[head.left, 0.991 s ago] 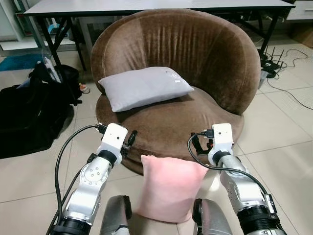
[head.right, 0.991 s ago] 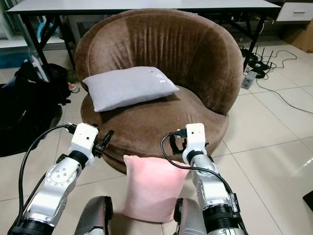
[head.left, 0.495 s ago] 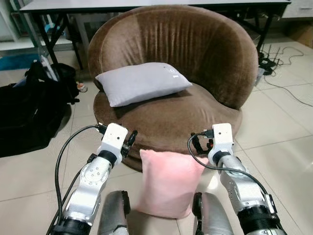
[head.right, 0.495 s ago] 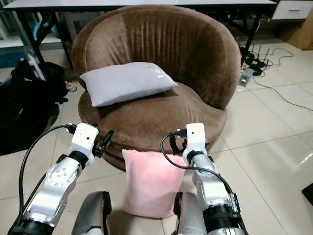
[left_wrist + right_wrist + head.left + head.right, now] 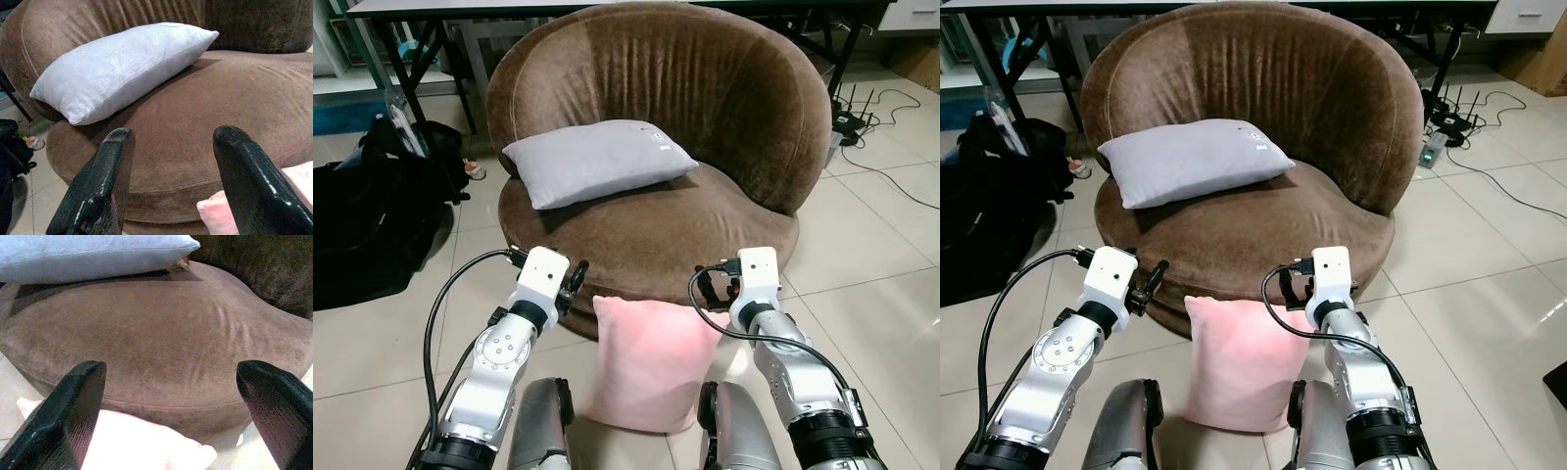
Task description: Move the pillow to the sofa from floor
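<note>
Pink pillow (image 5: 646,364) stands upright on the tiled floor (image 5: 862,264) against the sofa (image 5: 656,235), between and below both hands. Left hand (image 5: 171,176) and right hand (image 5: 171,406) hover with fingers spread, empty, about equally near. A grey pillow (image 5: 597,162) occupies the seat.

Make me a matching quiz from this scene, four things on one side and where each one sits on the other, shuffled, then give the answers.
Things
1. grey pillow
2. pink pillow
3. black bag
4. cables

Places
A. on the floor tiles to the sofa's right
B. on the brown sofa seat
C. on the floor to the sofa's left
D. standing on the floor against the sofa's front edge, between the left tool and the right tool

Pairs: 1-B, 2-D, 3-C, 4-A
</note>
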You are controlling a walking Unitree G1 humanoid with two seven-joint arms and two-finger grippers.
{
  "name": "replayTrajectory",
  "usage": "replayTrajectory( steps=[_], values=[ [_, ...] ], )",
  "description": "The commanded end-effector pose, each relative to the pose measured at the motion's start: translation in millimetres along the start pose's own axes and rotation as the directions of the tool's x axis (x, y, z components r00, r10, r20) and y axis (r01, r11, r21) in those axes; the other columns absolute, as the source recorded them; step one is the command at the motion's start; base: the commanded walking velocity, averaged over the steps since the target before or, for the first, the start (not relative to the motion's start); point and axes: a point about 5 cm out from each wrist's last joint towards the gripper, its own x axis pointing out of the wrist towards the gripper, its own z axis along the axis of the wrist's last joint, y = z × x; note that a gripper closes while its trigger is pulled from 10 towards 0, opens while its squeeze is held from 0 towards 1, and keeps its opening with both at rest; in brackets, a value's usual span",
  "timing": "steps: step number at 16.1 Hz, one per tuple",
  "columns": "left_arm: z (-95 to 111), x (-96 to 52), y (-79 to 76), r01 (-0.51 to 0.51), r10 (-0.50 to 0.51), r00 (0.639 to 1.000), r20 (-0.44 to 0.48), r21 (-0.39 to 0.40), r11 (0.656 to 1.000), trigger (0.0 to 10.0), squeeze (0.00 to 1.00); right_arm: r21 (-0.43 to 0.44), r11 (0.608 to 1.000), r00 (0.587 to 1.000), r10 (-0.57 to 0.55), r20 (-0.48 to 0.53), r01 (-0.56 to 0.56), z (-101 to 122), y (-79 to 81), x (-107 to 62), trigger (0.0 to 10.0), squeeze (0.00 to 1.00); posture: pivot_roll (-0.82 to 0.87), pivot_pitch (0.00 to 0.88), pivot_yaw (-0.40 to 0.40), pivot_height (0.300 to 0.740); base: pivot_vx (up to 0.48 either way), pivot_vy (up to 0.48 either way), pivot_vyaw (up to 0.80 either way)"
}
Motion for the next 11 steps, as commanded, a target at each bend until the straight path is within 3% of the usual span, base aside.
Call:
replayTrajectory(
  steps=[1, 6, 8, 11],
  values=[
    [-1, -0.9, -0.6, 0.002, -0.002, 1.000, -0.008, 0.006, 1.000, 10.0, 0.00, 0.007, 1.000, 1.000, -0.001, 0.007, 0.001, 4, 0.0, 0.8, 10.0, 0.00, 0.02, 0.000, 0.003, 0.527, 0.000, 0.000, 0.00],
    [-1, -1.4, 1.4, -0.025, 0.025, 1.000, -0.006, 0.013, 1.000, 10.0, 0.00, 0.003, 1.000, 1.000, 0.001, 0.006, -0.001, 3, -1.3, 0.3, 10.0, 0.00, 0.02, 0.000, -0.008, 0.527, 0.000, 0.000, 0.00],
    [-1, -2.6, 16.2, -0.119, 0.118, 0.993, 0.012, 0.050, 0.992, 10.0, 0.00, -0.005, 1.000, 1.000, 0.016, 0.011, -0.016, 5, -0.5, 2.8, 10.0, 0.00, 0.03, 0.000, -0.021, 0.527, 0.000, 0.000, 0.00],
    [-3, -13.4, 28.4, -0.127, 0.127, 0.992, 0.005, 0.068, 0.990, 10.0, 0.00, -0.015, 0.997, 0.997, 0.073, 0.025, -0.073, 13, -1.7, 11.3, 10.0, 0.00, 0.07, 0.000, -0.054, 0.527, 0.000, 0.000, 0.00]
  ],
)
